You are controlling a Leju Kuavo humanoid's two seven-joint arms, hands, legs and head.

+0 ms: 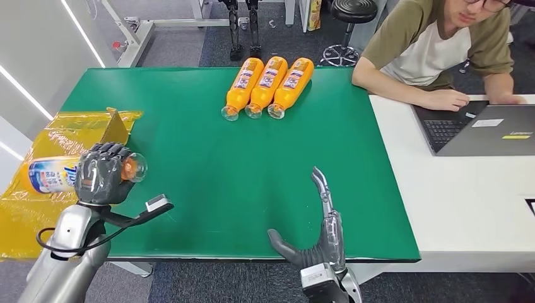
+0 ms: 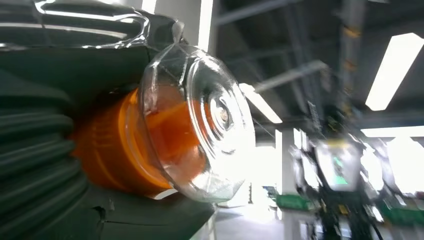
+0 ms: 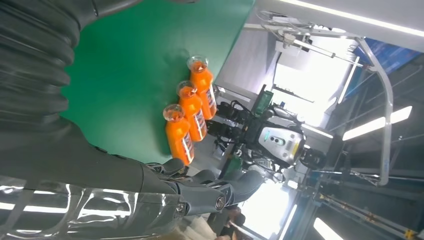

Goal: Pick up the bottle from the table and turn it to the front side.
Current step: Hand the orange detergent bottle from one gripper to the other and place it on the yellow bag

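Observation:
My left hand (image 1: pixel 103 173) grips an orange bottle (image 1: pixel 50 175) lying sideways above the table's left edge, its blue and white label toward the left and its clear cap toward the right. The left wrist view shows that clear cap (image 2: pixel 197 122) close up against the hand's grey cover. My right hand (image 1: pixel 317 230) hovers open at the table's front edge, fingers straight and thumb out to the left. Three more orange bottles (image 1: pixel 267 85) lie side by side at the back middle of the green table (image 1: pixel 214 170); the right wrist view shows them too (image 3: pixel 190 112).
Yellow plastic sheeting (image 1: pixel 38 208) covers the left end of the table. A person (image 1: pixel 441 50) sits at the back right with an arm on a white table (image 1: pixel 467 189) and a laptop (image 1: pixel 486 129). A stool (image 1: pixel 353 12) stands behind.

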